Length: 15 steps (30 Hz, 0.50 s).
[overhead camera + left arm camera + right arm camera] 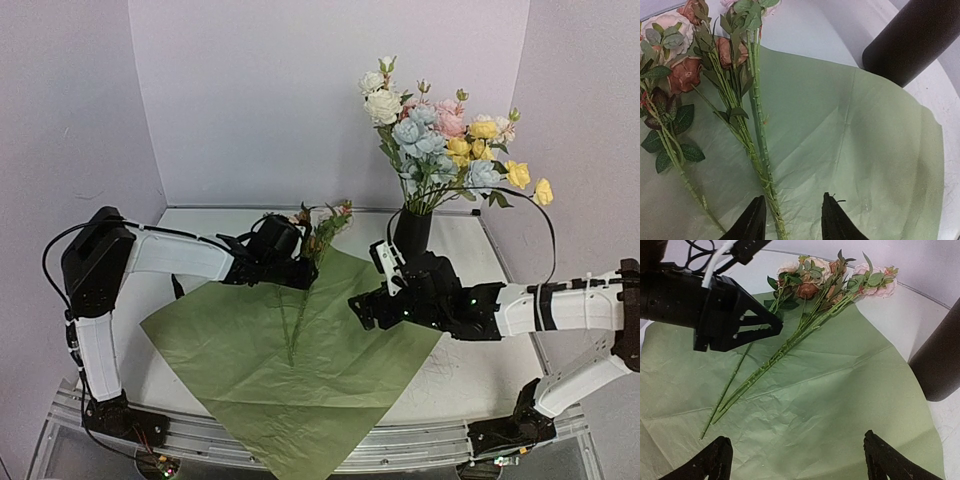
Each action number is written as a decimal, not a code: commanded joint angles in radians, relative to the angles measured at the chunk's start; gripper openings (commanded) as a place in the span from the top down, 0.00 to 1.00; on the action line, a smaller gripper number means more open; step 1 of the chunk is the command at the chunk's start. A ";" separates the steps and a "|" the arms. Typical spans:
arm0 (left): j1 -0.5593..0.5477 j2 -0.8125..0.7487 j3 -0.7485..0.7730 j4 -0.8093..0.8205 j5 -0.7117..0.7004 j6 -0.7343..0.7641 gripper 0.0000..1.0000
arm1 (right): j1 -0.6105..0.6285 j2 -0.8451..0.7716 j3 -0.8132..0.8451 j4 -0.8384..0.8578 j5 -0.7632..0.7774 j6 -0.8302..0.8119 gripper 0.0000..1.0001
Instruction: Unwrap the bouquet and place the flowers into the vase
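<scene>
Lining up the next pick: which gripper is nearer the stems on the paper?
Left. The left gripper straddles the stems; the right gripper sits apart to their right, by the vase.

Paper sheet [300, 390] lies spread flat on the table [480, 370], loose stems [297, 325] on it left of centre with heads toward the back, vase [411, 232] holding a bunch [445, 150] at the sheet's back-right edge, right gripper [365, 310] just in front of it.

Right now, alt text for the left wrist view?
Left pincer, fingers apart, straddles a thin green stem of the flowers lying on unfolded green paper. Pink and reddish blooms sit top left; the black vase is top right.
</scene>
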 commanded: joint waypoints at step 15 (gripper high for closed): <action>0.070 0.199 0.191 -0.115 0.033 -0.035 0.69 | 0.046 0.043 0.034 0.033 -0.002 0.045 0.11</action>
